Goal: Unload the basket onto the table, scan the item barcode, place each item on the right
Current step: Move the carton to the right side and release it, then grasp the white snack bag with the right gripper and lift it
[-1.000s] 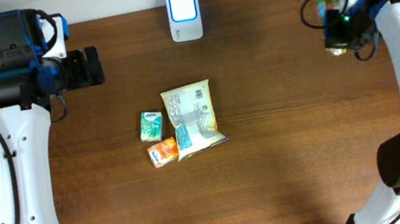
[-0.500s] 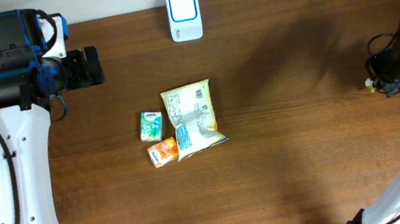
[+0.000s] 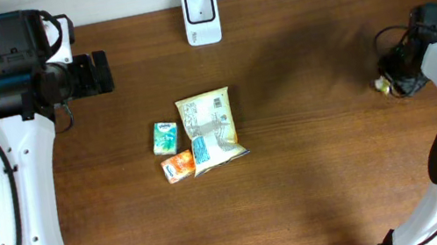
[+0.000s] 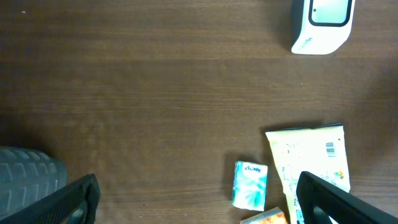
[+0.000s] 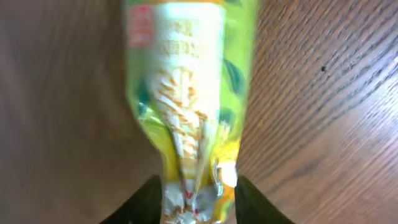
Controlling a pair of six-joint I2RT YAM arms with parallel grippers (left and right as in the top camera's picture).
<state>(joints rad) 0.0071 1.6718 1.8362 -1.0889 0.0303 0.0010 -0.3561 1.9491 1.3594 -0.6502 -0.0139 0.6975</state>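
Note:
The white barcode scanner stands at the table's back edge and also shows in the left wrist view. A yellow-green snack packet lies on the wood at the far right. My right gripper is low over it, its fingers parted on either side of the packet's crimped end. My left gripper hovers at the back left, wide open, with nothing between its fingers.
In the middle of the table lie a cream snack bag with its barcode up, a teal tissue pack and an orange pack, close together. A grey object sits at the left.
The right arm came down from the back right to the table's right edge with the packet, and its fingers have parted. The scanner's window went from bright to dim. The left arm stayed still.

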